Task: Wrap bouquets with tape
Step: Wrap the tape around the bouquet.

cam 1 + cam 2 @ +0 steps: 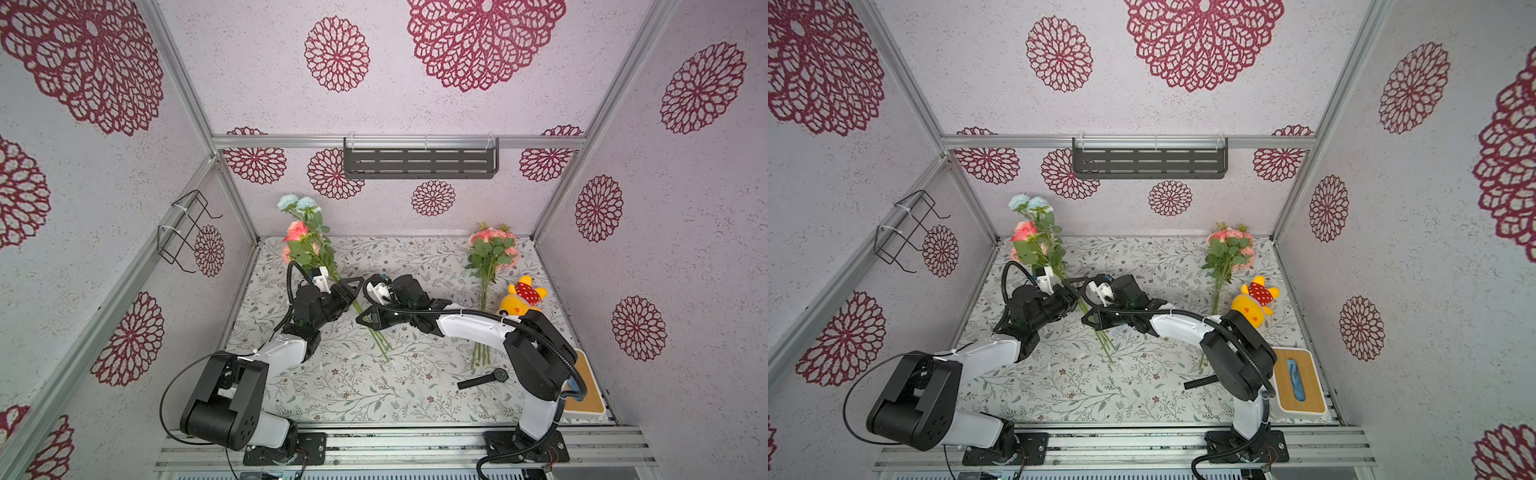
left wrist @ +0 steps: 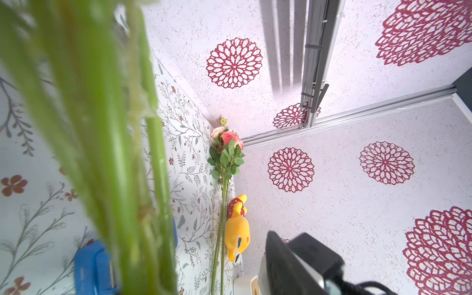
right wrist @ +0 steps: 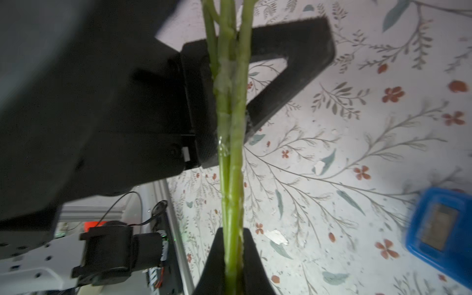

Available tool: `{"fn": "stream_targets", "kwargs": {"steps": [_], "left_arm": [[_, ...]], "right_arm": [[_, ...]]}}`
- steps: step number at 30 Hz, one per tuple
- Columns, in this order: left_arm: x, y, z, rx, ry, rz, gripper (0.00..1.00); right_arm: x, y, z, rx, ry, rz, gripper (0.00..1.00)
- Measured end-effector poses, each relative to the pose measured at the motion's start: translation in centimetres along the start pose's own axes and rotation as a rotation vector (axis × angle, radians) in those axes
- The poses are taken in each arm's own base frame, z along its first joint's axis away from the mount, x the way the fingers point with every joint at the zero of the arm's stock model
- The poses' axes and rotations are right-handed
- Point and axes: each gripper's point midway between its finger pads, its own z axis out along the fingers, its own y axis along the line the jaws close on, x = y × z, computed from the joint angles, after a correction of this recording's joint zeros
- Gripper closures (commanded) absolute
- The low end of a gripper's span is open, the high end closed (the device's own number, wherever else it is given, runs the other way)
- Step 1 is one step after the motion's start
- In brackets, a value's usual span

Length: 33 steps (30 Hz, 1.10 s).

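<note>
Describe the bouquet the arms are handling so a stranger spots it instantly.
On the floral tabletop, find the far left corner by the back wall. The bouquet there slants toward the table's middle. Unlike the other bouquet beside the yellow plush toy, it alone has pale blue blooms.

Robot test booth, laboratory type.
- Frame: aluminium bars (image 1: 399, 142).
- Walls (image 1: 457, 104): pale paper with red flower medallions on every side.
- Table (image 1: 353, 390): leaf-and-blossom print cover.
- Machinery: left arm (image 1: 274, 353) and right arm (image 1: 469, 328), bolted to a metal rail (image 1: 399, 444) at the front edge.
- Fittings: slotted shelf (image 1: 419, 163), wire rack (image 1: 183, 232) (both hung from the frame by white ties).
- Household props: bouquets (image 1: 307, 245), plush toy (image 1: 521, 297), watch (image 1: 484, 379), tissue box (image 1: 1296, 382).
</note>
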Motion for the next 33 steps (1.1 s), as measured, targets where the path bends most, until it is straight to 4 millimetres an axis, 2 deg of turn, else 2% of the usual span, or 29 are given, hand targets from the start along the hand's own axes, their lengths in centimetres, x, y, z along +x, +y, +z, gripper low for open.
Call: {"fn": "stream_targets", "kwargs": {"steps": [2,10,15,20,21,23,24,25,26,30,33], "left_arm": [[0.1,0.4,0.0,-0.018,0.004,-0.005,0.44],[0.1,1.8,0.2,-0.127,0.023,-0.018,0.68],[0.6,2.5,0.5,-0.163,0.045,-0.029,0.73],[1.5,4.1,1.0,-0.208,0.075,-0.057,0.76],[1.8,4.6,1.0,-0.222,0.081,-0.066,0.80],[2.2,5.3,1.1,-0.243,0.093,-0.094,0.96],[2.4,5.6,1.1,-0.251,0.100,-0.096,1.00],[2.5,5.8,1.1,-0.259,0.105,-0.110,1.00],[2.5,5.8,1.1,-0.260,0.105,-0.113,1.00],[2.5,6.4,0.7,-0.293,0.110,-0.110,1.00],[2.6,7.6,0.1,-0.367,0.139,-0.097,1.00]], "right_arm": [[0.5,-0.3,-0.2,0.061,0.005,-0.025,1.00],[0.5,-0.7,-0.5,0.254,0.021,-0.146,1.00],[0.2,-0.7,-0.6,0.379,0.014,-0.212,1.00],[0.3,-1.3,0.4,0.507,0.038,-0.301,1.00],[0.5,-1.6,0.5,0.525,0.044,-0.310,1.00],[0.9,-2.0,0.7,0.546,0.058,-0.318,1.00],[1.1,-2.3,0.8,0.556,0.066,-0.317,1.00],[1.3,-2.4,0.8,0.558,0.072,-0.317,1.00],[1.3,-2.4,0.8,0.556,0.074,-0.319,0.94],[1.5,-2.4,0.7,0.545,0.068,-0.327,0.43],[1.7,-2.6,0.0,0.531,0.061,-0.319,0.28]]}}
